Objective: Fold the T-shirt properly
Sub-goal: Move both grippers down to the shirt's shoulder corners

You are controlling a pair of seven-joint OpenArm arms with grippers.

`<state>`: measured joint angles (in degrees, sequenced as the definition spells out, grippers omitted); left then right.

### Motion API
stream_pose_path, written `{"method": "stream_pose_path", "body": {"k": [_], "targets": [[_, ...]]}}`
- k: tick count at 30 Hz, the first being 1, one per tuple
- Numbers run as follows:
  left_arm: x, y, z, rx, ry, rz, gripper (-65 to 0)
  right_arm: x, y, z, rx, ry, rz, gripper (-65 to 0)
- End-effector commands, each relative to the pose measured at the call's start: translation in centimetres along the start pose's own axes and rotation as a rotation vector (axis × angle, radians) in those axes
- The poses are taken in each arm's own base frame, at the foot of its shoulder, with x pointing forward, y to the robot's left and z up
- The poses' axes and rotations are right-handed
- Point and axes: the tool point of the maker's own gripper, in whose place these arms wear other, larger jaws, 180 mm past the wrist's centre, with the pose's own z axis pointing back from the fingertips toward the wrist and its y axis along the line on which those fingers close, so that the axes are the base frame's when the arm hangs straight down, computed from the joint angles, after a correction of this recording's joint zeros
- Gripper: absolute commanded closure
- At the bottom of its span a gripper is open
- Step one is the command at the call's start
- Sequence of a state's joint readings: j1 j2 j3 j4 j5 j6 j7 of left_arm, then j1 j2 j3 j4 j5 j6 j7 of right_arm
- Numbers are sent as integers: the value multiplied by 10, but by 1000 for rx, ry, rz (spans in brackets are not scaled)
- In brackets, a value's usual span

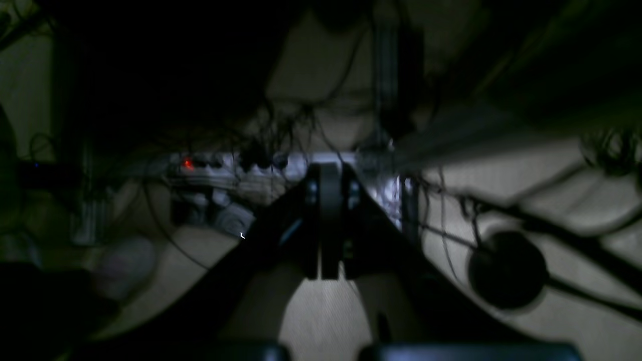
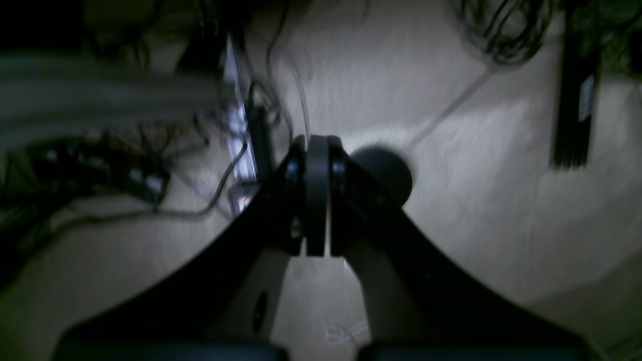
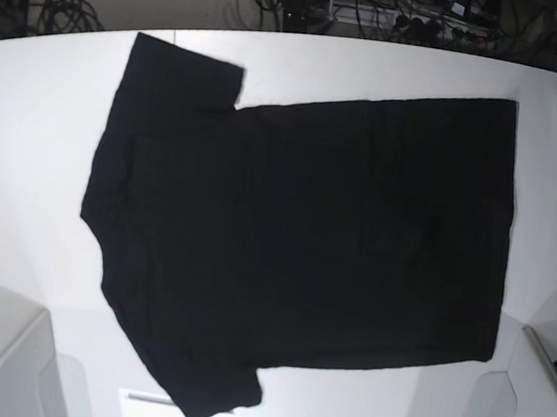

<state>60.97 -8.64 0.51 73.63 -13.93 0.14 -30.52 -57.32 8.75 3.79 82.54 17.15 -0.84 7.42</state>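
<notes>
Both grippers, left (image 1: 328, 220) and right (image 2: 317, 200), have jaws pressed together, holding nothing, aimed at a cabled floor. Spread flat across the tabletop's (image 3: 27, 120) middle lies the shirt (image 3: 305, 242): soft, light, limp. Pinching its hem corners or sleeves looks best.

A lab: white table (image 3: 52, 72), cables (image 3: 64, 11), power strip (image 1: 235, 168).

Black T-shirt (image 3: 295, 241) lies flat (plain side up), unfolded.
</notes>
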Motion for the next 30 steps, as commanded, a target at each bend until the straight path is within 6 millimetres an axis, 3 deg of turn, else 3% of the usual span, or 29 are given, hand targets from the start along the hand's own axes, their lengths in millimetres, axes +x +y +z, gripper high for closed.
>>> {"method": "stream_pose_path", "body": {"k": [1, 5, 10, 15, 20, 28, 30], "targets": [[12, 3, 11, -2, -35, 1, 0, 12, -2, 8, 5, -41, 5, 0], [56, 5, 24, -36, -124, -1, 0, 53, -6, 21, -4, -148, 4, 0], [101, -8, 30, -80, -228, 9, 0, 112, -13, 31, -24, -299, 9, 0], [142, -14, 28, -113, -331, 4, 0, 175, 2, 34, 10, -436, 9, 0], [176, -12, 22, -106, -430, -2, 0, 214, 18, 22, 46, -424, -3, 0], [200, 26, 15, 83, -531, 26, 0, 254, 39, 10, 161, -409, -137, -5], [204, 34, 15, 123, -552, 25, 0, 260, 45, 10, 208, -407, -193, -165]]}}
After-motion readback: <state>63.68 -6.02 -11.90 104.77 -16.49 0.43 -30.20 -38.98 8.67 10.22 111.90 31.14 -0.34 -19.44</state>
